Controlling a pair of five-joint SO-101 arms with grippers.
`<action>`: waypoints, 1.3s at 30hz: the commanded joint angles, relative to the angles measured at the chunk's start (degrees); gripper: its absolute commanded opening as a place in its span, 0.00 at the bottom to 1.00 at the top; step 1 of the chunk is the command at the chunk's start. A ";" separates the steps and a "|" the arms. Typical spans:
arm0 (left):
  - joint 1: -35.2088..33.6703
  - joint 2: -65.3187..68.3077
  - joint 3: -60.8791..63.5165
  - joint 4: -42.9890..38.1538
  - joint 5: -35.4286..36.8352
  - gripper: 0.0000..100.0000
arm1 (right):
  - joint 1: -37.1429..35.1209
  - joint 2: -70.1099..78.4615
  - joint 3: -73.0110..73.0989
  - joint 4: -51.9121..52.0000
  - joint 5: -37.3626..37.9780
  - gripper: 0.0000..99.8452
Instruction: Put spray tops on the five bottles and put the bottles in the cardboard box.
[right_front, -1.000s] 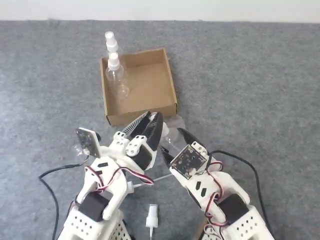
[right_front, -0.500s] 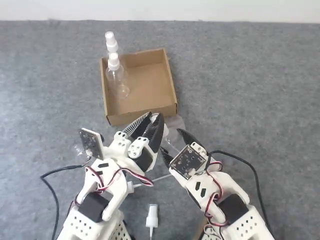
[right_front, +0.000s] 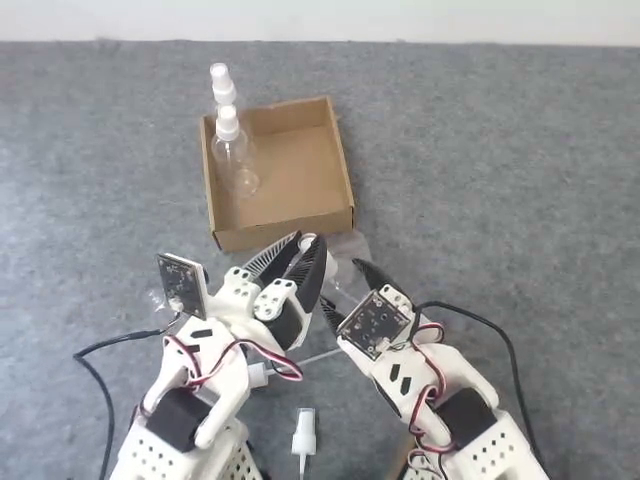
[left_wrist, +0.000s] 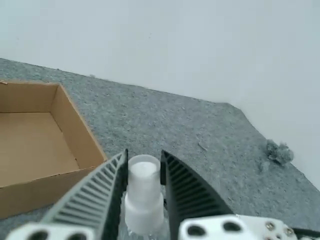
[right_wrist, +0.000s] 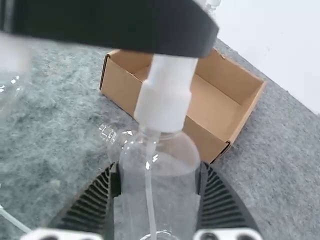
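My right gripper is shut on a clear bottle, held upright just in front of the cardboard box. A white spray top sits on that bottle's neck. My left gripper is shut on this spray top from the side, its black body crossing over the bottle. In the high view the left gripper and the right gripper meet near the box's front wall. One capped bottle stands inside the box at its left side.
Another capped bottle stands inside the box, at its back left. A loose spray top lies between the arm bases. An uncapped bottle lies on the grey carpet by the box front, and another bottle peeks out beside the left arm.
The left arm has shifted slightly toward the near side, its gripper still on the spray top. The right arm has hardly moved.
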 joint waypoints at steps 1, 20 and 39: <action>1.49 -0.70 -1.19 3.34 0.09 0.01 | 2.68 -1.63 -0.88 -1.54 -0.44 0.01; 2.11 -0.70 -3.38 7.82 -0.18 0.01 | 2.51 -1.63 -0.79 -1.19 -0.44 0.01; 1.58 -0.70 -10.07 17.85 2.46 0.23 | 2.51 -1.63 0.00 -1.63 -0.44 0.01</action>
